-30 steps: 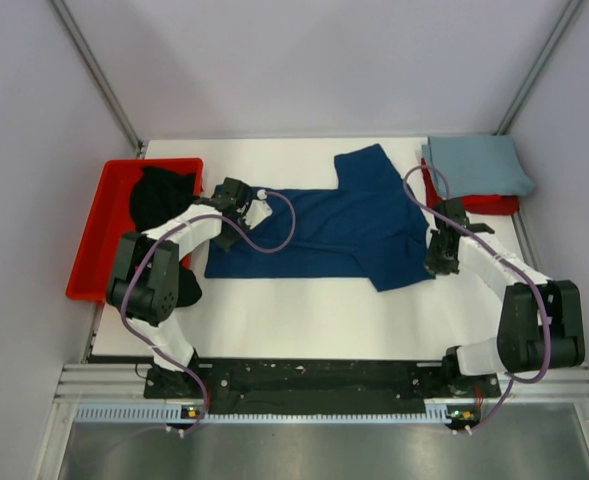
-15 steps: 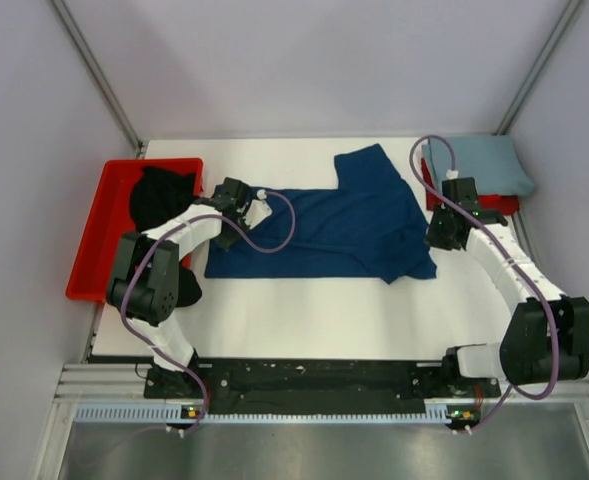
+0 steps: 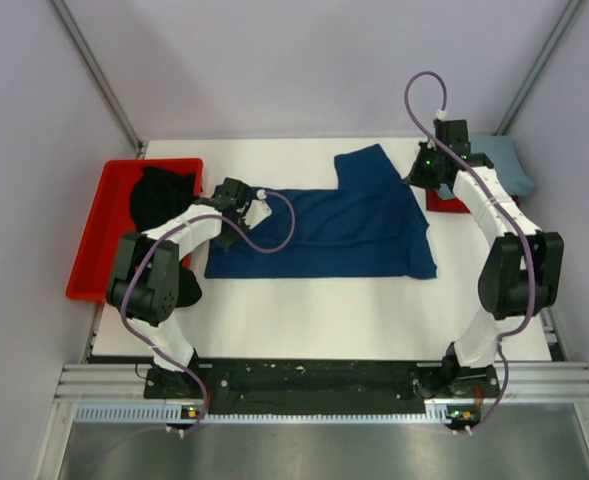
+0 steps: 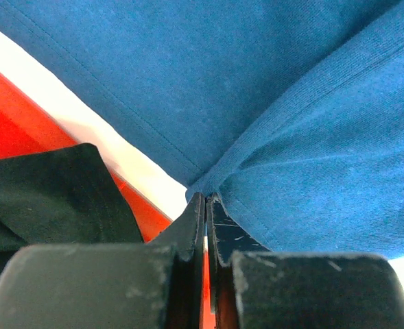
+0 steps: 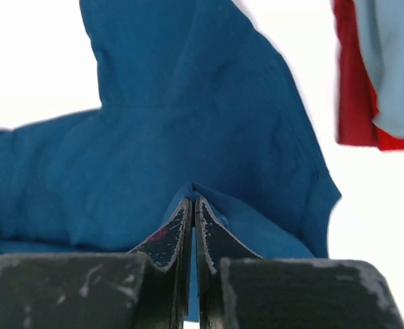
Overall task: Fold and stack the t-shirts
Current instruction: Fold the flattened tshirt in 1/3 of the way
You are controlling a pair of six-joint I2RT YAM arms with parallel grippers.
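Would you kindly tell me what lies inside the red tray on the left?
A crumpled black t-shirt lies at the far end of the red tray. The floor beneath it is covered, so anything underneath is hidden.

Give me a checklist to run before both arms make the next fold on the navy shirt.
1. Grip of left gripper on the navy shirt edge: ok, shut on it.
2. Grip of right gripper on a pinch of the same shirt: ok, shut on it.
3. far sleeve tucked in: not ok, it sticks out flat on the table.
4. black shirt clear of left gripper: cannot tell, it lies in the red tray close beside the fingers.
5. pale grey-blue shirt apart from right gripper: ok.
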